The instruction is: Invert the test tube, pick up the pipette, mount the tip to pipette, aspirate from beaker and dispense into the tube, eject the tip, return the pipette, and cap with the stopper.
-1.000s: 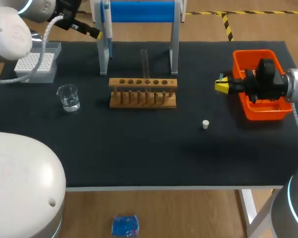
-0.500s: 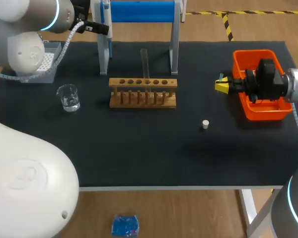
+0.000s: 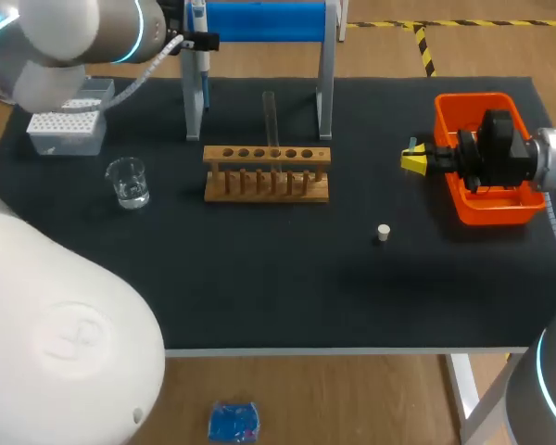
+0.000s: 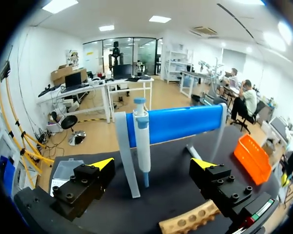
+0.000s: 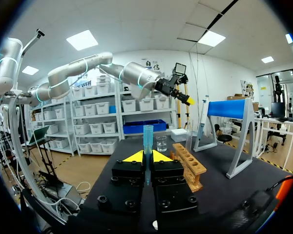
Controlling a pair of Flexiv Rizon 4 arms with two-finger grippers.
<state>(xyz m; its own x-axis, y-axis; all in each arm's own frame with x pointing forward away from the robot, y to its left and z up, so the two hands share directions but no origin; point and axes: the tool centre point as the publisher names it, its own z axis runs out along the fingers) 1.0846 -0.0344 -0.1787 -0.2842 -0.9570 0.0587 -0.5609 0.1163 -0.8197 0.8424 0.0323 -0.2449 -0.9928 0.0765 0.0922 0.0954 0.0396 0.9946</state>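
- As the head view shows it, the black surface (image 3: 287, 278) carries every item listed below.
- Stand (image 3: 264, 20): a blue bar on pale legs at the far edge, behind the rack.
- Bin (image 3: 468, 98): orange, at the right side, with the right arm over it.
- Rack (image 3: 267, 173): wooden, mid-surface, in front of the stand.
- Tip box (image 3: 67, 122): far left corner, near the beaker.
- Left pincer (image 4: 153, 164): spread wide, facing the pipette, which hangs ahead in line with the gap. Neither finger touches it.
- Right pincer (image 3: 412, 161): tips closed on a thin bluish shaft, pointing toward the rack, just left of the bin. In the right wrist view the thin bluish shaft (image 5: 148, 139) stands upright in line with the seam of the tips. They grip it.
- Beaker (image 3: 128, 182): clear, holding liquid, left of the rack and apart from it.
- Pipette (image 3: 197, 37): hangs upright at the left end of the stand.
- Tube (image 3: 270, 116): clear, upright, rising from the rack.
- Stopper (image 3: 384, 232): white, alone on the surface, right of the rack, nearer the front edge and well apart from the tube.
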